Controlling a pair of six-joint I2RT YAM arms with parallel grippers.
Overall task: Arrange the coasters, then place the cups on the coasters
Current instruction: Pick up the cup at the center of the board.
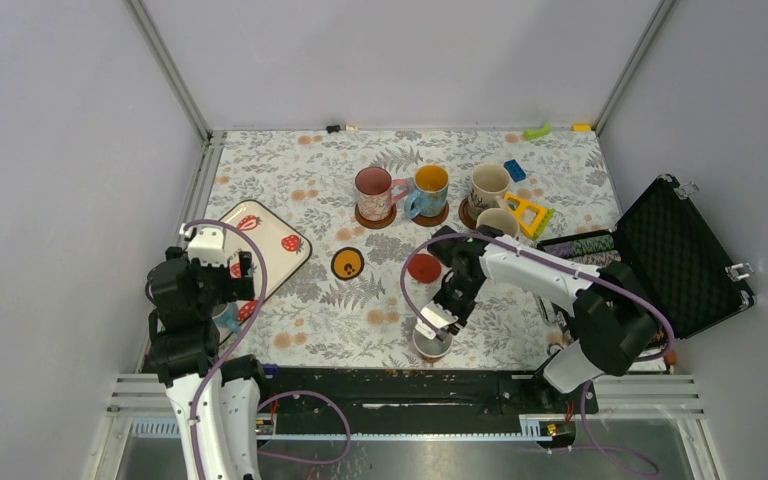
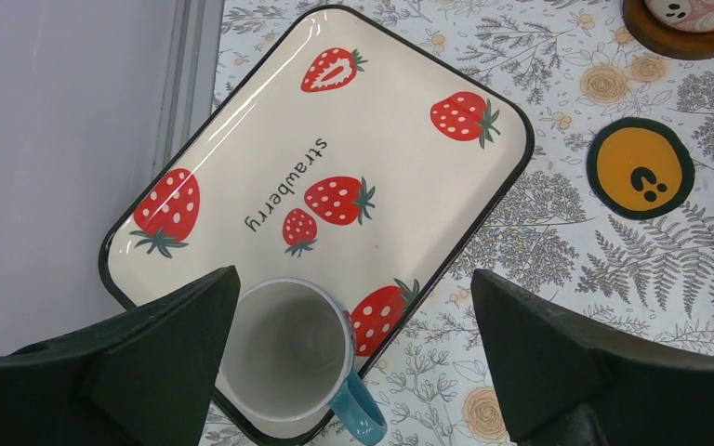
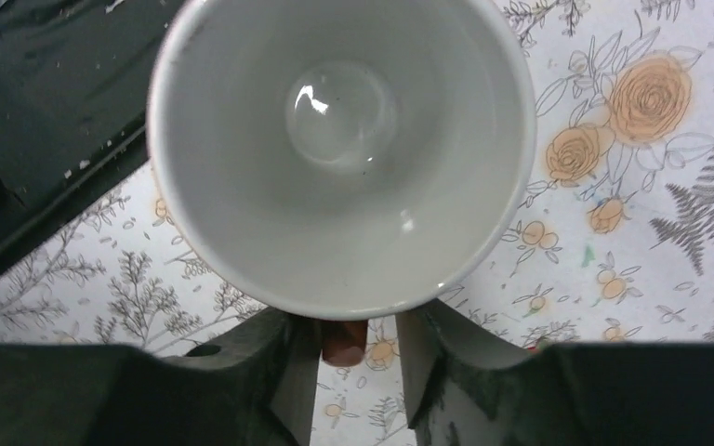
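Cup (image 3: 344, 139), white glazed ceramic with a round mouth, stands upright on the floral-print table (image 3: 632, 186) near its front edge. Right end effector (image 3: 353, 325) is half-narrowed, its dark fingers either side of the brown handle (image 3: 344, 342); firm grip cannot be told. Left end effector (image 2: 355, 274) gapes wide, empty, above the glossy strawberry tray (image 2: 390, 74).

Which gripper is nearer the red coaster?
Right. The right gripper sits just on the near side of the red coaster, at a white mug; the left gripper is well off to the left, over the strawberry tray.
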